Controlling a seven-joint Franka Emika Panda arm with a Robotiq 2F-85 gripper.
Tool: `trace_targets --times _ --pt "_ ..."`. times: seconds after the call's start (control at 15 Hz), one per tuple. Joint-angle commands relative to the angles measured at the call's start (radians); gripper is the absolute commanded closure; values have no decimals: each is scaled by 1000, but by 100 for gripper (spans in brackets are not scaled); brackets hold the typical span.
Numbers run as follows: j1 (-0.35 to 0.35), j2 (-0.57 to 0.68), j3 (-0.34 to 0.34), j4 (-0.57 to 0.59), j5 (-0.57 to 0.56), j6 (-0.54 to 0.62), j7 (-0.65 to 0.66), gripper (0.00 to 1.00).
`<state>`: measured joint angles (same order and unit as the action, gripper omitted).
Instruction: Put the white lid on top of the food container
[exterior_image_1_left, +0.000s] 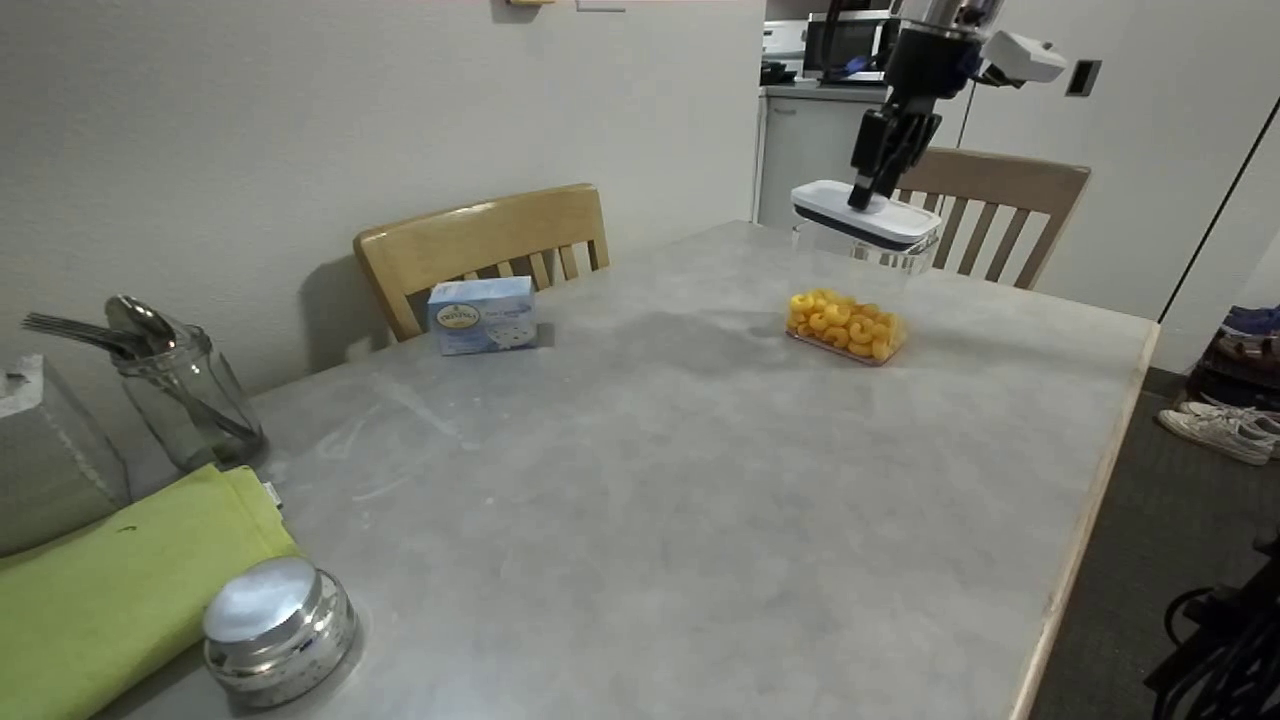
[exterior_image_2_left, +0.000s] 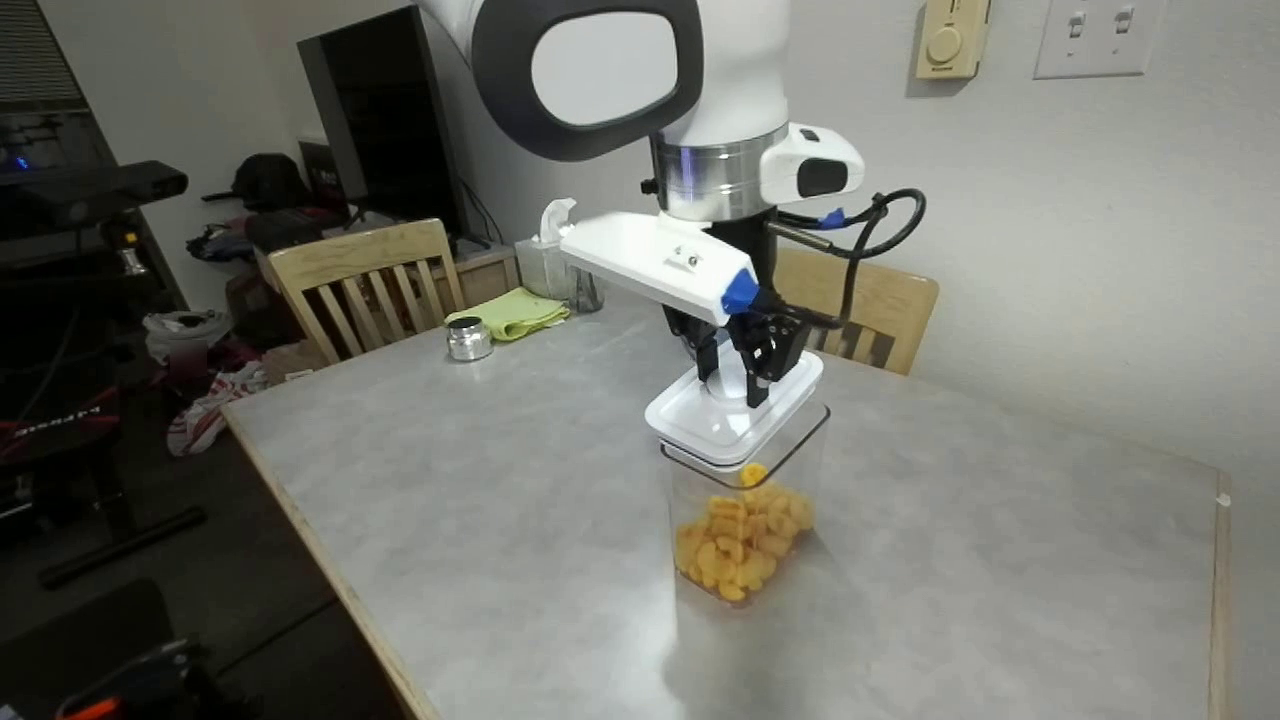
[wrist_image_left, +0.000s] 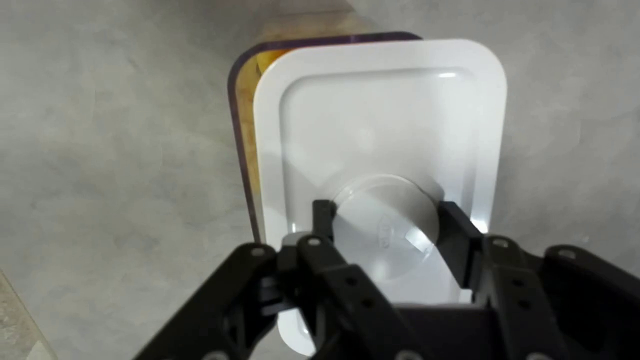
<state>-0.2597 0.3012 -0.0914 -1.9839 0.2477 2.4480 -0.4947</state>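
Tissue box (exterior_image_1_left: 50, 460): seen well left of the gripper (exterior_image_2_left: 732, 383) in both exterior views.
Cloth (exterior_image_1_left: 140, 590): folded, laid beside the tissue box, well left of the gripper.
Glass jar (exterior_image_1_left: 160, 415): set left of the gripper, with cutlery (exterior_image_1_left: 145, 320) held in it.
Silver jar (exterior_image_1_left: 280, 635): placed just beside the cloth, well left of the gripper.
Box (exterior_image_1_left: 485, 318): stood on the table (exterior_image_1_left: 650, 500), left of the gripper in an exterior view.
Container (exterior_image_2_left: 790, 470): set on the table below the gripper; yellow pieces (exterior_image_2_left: 740, 545) are held in its lower part.
Lid (wrist_image_left: 370, 115): held over the container, directly under the gripper; in the wrist view the container's rim (wrist_image_left: 236, 120) is seen past the lid's left and upper edges. Whether the rim is touched cannot be told.
Gripper: clamped on the lid, whose knob (wrist_image_left: 385, 230) is gripped between both fingers (wrist_image_left: 462, 250).
Brown chair (exterior_image_1_left: 1010, 180): seen right of the gripper in an exterior view.
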Motion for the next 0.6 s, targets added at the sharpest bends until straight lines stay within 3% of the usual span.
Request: trace_targets --times 0.0,0.53 --pt "-31 -6 18 -5 25 22 -42 71" --pt "-57 -4 16 -13 33 29 -47 71"
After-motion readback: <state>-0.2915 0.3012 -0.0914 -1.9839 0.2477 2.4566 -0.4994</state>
